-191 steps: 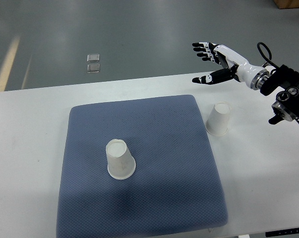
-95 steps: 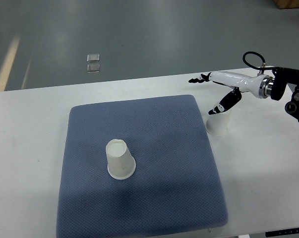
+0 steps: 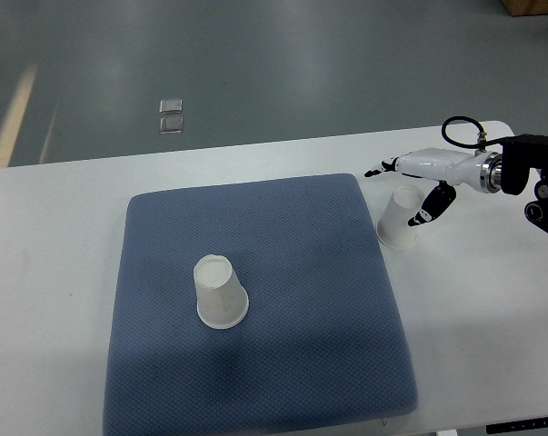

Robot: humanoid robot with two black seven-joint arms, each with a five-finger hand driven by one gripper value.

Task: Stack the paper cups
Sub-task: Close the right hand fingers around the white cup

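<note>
Two white paper cups stand upside down. One cup (image 3: 222,292) rests on the blue-grey mat (image 3: 264,363), left of its middle. The other cup (image 3: 401,219) stands on the white table just off the mat's right edge. My right hand (image 3: 407,189) comes in from the right edge and hovers over this second cup. Its fingers (image 3: 377,170) reach past the cup's far side and the thumb (image 3: 428,214) hangs by its right side. The fingers are spread around the cup and I cannot see them pressing on it. The left arm does not show.
The white table (image 3: 55,236) runs across the view, with its front edge at the bottom. Grey floor lies beyond the far edge, with two small square plates (image 3: 172,115) set in it.
My right hand has come down from above the table's far edge and lowered over the right-hand cup. Both cups stay where they were.
</note>
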